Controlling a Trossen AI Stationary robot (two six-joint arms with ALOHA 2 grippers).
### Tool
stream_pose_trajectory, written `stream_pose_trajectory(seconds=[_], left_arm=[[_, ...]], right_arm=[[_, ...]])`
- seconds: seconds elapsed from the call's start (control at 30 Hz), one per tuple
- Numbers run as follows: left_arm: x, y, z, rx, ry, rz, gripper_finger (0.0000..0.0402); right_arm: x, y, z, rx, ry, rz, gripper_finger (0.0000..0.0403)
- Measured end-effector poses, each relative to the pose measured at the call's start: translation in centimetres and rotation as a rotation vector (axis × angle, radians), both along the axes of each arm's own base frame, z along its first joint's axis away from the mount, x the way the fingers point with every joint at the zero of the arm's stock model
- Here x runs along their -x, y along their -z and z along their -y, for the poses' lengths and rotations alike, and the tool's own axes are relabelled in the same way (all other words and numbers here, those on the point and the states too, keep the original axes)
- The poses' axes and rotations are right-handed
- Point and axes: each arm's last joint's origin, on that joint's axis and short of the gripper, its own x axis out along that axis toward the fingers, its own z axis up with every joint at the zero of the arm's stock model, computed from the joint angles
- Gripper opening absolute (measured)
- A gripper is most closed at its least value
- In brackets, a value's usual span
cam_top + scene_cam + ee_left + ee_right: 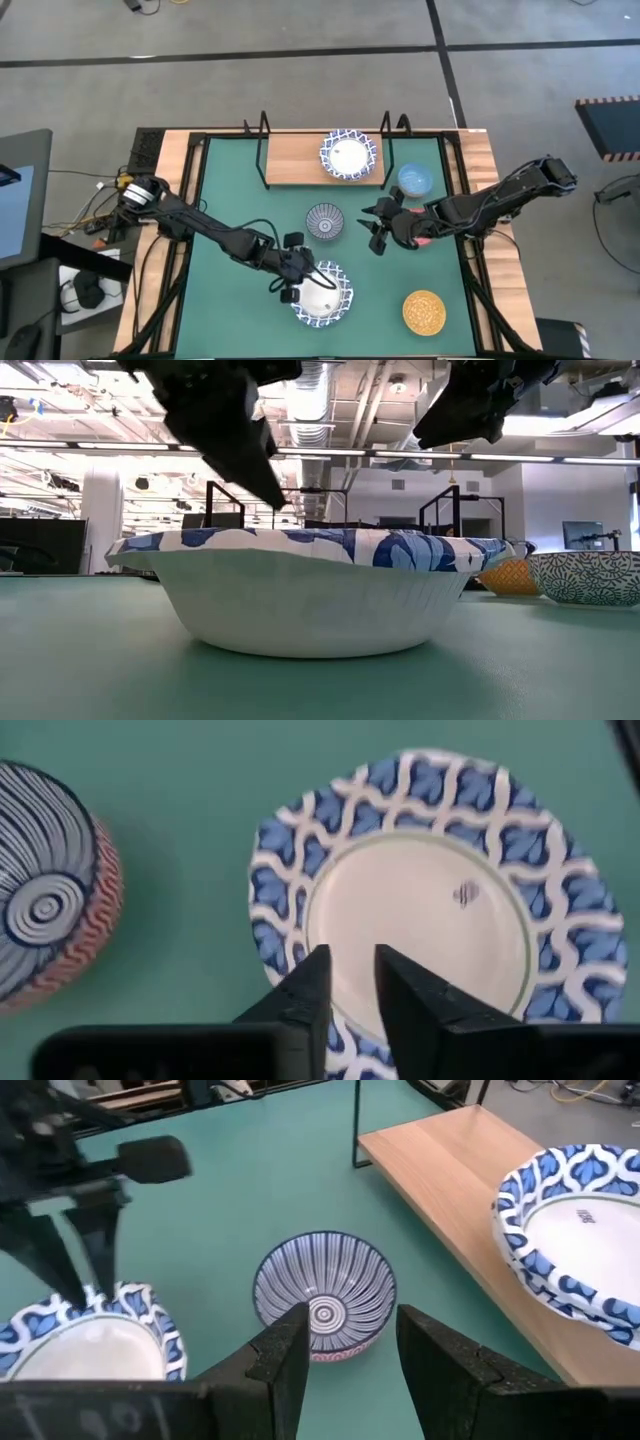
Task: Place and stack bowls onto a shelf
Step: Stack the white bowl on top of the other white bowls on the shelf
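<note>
My left gripper [350, 985] hangs right over the near rim of the wide blue-and-white bowl [322, 293], fingers narrow w/ a slim gap, lined up to pinch that rim; not gripping yet, I judge. Just past it, the striped grey-blue bowl [322, 1302] sits on the green mat [230, 200], directly ahead of my right gripper [350, 1342], whose fingers are partly open and empty, prob. set to straddle its wall. Beyond that, the shelf [295, 160] holds one patterned bowl [349, 155]. The light blue bowl [415, 180] sits beside the shelf; the yellow-gold bowl [424, 311] is off in front of my right arm.
</note>
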Motion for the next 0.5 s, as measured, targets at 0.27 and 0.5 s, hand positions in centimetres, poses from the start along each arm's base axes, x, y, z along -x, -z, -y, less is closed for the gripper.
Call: stream_pose_trajectory(seconds=[0.27, 0.5], left_arm=[[-1.5, 2.8, 0.7, 0.015, 0.046, -0.008, 0.0154], [-1.3, 3.4, -0.6, 0.041, -0.078, -0.083, 0.0144]], right_arm=[[0.2, 0.0, -0.6, -0.005, -0.003, 0.005, 0.0175], [0.1, 0.0, 0.0, -0.003, 0.022, 0.003, 0.0175]])
